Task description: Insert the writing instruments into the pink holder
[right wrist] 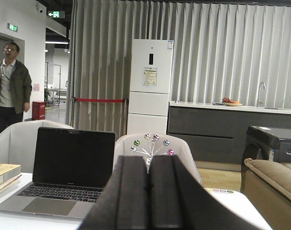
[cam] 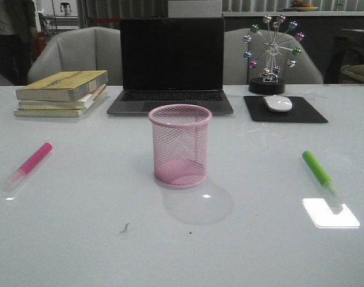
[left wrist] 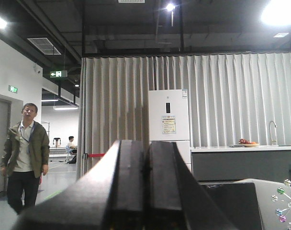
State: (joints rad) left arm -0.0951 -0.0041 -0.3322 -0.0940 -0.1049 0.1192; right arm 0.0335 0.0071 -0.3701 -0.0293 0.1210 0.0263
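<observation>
I see both the left gripper [left wrist: 146, 191] and the right gripper [right wrist: 149, 201] clenched, grasping nothing. The pink wire-mesh cylindrical holder [cam: 179, 145] stands apart from both, between the pink highlighter [cam: 30, 164] and green highlighter [cam: 319, 171].

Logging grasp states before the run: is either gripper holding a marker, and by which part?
Neither. Both the left gripper and right gripper are shut on nothing; the pink marker and green marker lie on the table.
</observation>
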